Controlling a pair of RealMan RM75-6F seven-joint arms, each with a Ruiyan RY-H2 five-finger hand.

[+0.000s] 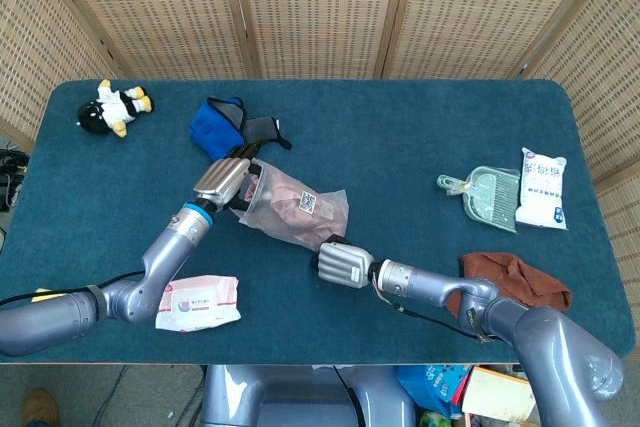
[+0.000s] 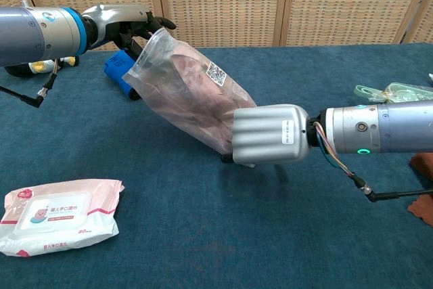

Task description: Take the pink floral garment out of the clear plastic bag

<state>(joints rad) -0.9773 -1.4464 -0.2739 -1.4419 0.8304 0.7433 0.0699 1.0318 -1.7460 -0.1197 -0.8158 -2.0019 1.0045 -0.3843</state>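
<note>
Pink floral garment [image 2: 193, 89] sits inside the clear plastic bag [image 2: 203, 109], stretched between two robot hands at mid-frame.
Left robot hand [image 2: 128, 21] grasps the bag's open mouth at upper left; right robot hand [image 2: 267, 135] clamps the bag's lower end just above the blue surface [image 1: 400, 157]. A wet-wipes pack [image 2: 59, 213] lies at lower left, a blue cloth [image 1: 215, 125] beyond the bag.
</note>
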